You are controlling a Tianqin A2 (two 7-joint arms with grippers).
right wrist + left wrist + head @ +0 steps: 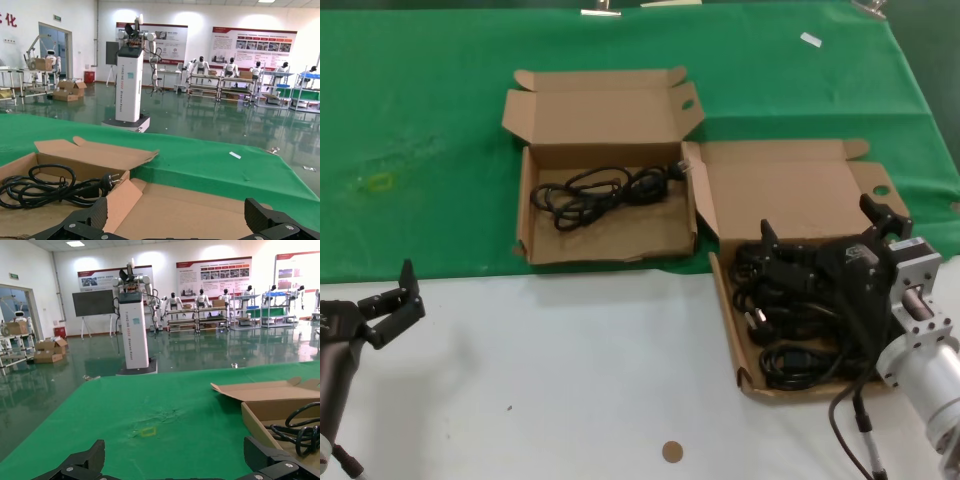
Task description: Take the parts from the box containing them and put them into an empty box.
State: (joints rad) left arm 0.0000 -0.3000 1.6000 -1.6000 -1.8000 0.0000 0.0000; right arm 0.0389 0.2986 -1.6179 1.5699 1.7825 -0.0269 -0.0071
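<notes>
Cardboard left box holds one cable | right box still full | right gripper spread above cables | left gripper spread, idle near desk's left edge

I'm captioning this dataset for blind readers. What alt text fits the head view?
The right gripper hangs open over a cardboard box full of black power cords on the right. Another open box, on green cloth farther back, holds a single coiled cord. The left gripper waits open low on the left above the white tabletop.
</notes>
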